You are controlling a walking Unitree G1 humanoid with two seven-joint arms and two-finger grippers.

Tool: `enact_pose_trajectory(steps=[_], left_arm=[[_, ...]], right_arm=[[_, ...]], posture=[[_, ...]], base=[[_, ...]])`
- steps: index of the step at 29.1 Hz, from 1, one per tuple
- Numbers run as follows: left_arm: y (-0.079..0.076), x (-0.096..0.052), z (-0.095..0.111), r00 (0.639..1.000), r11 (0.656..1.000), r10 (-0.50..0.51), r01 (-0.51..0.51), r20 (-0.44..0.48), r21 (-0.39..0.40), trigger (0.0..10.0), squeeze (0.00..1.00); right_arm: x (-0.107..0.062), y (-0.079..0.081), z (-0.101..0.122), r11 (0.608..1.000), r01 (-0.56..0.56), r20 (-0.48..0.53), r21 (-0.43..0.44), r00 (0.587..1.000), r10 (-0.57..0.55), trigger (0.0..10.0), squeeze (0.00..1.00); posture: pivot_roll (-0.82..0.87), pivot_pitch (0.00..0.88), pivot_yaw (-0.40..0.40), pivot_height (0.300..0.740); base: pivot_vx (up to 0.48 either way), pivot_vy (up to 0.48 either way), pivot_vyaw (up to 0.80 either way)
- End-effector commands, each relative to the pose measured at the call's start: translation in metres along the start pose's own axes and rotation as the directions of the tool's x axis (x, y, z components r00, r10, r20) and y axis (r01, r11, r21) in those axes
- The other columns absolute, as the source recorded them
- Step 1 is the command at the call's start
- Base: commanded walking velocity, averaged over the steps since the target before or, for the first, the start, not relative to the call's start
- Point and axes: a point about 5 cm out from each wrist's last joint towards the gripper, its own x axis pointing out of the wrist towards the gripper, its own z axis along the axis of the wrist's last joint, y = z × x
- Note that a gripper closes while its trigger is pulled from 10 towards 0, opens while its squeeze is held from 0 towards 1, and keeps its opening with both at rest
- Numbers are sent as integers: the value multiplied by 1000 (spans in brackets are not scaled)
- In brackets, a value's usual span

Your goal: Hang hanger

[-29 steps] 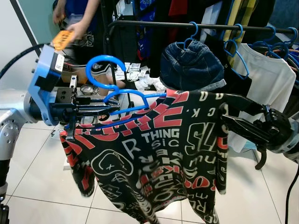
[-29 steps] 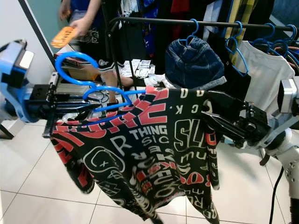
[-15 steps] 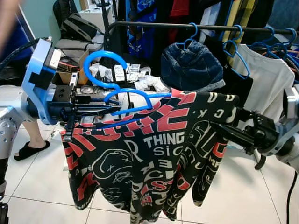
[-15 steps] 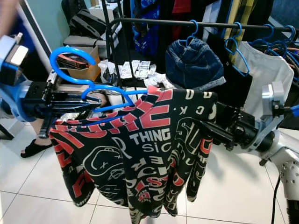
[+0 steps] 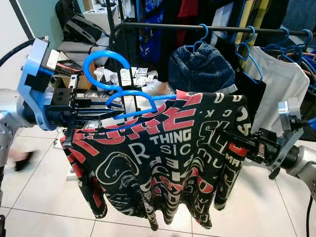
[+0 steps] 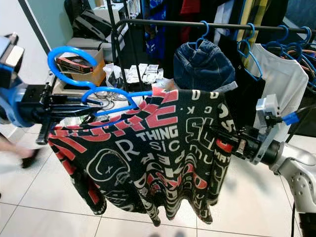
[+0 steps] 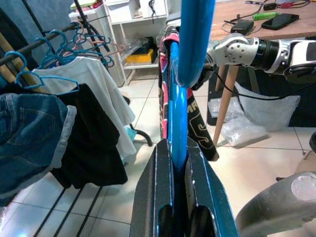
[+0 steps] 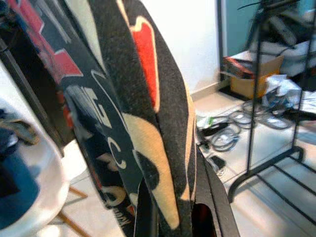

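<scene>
Shirt on hanger, short of the rail
Left gripper [image 5: 84, 112] clamps the blue hanger [image 5: 118, 96]; right gripper [image 5: 232, 140], fingers pinching the shirt [image 5: 163, 148], has drawn closer; rail [image 5: 197, 26] unreached.

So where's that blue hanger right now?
The blue hanger is clamped in the left tool, on the robot's left, carrying the printed shirt just before the clothes rail.

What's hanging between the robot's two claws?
In the left eye view, a black shirt with red and white lettering on a blue plastic hanger spans from left gripper to right gripper.
</scene>
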Motion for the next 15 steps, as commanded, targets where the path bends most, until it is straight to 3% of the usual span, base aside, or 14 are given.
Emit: enact_pose_trajectory(steps=[1,6,7,9,12,15], left_arm=[[1,-10,0,999,1000,21,-21,-31,12,10000,0],[1,-11,-4,998,1000,25,-25,-51,3,10000,0],[2,-16,-17,993,999,48,-50,-111,-15,10000,0],[2,-16,-17,993,999,48,-50,-111,-15,10000,0],[1,-24,-43,969,995,80,-93,-235,-44,10000,0],[0,-27,-54,953,993,89,-109,-289,-52,10000,0]], right_arm=[[-1,-3,4,999,32,18,-20,999,-32,0,0],[-1,-5,7,999,43,33,-24,999,-43,0,0],[-2,-9,14,996,80,71,-35,994,-78,0,0],[-2,-9,14,996,80,71,-35,994,-78,0,0],[-4,-17,24,988,147,130,-50,982,-140,0,0],[-4,-19,27,985,167,146,-53,977,-157,0,0]], posture=[[-68,62,40,740],[-68,62,40,740],[-71,64,42,740],[-71,64,42,740],[-72,67,39,740],[-72,67,38,740]], base=[[0,0,0],[0,0,0],[0,0,0],[0,0,0],[0,0,0],[0,0,0]])
